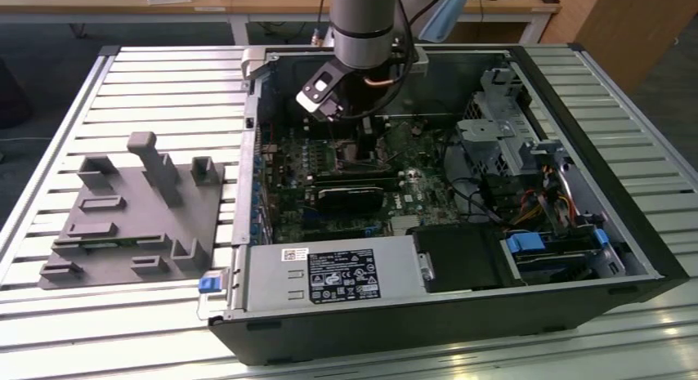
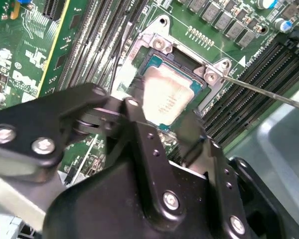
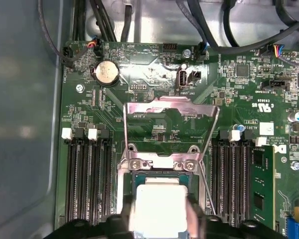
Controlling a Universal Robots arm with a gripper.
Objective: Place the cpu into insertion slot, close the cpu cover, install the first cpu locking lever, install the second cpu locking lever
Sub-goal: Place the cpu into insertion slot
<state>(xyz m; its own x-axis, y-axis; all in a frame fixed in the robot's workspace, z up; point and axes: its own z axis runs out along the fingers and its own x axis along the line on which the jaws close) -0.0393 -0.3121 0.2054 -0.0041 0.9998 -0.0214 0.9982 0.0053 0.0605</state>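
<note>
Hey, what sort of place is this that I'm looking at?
Probably a robotics lab or workshop bench: an opened computer case lies on a slatted metal table, a robot arm reaches into it with its gripper open around the cpu, and wooden desks stand behind.

Exterior high; wrist views near cpu [image 2: 169,97] [image 3: 159,206]

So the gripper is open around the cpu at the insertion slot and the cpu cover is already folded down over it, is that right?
Not quite: the first wrist view shows the cpu cover open, swung back away from the insertion slot, not folded down. The gripper is open around the cpu at the slot.
</note>
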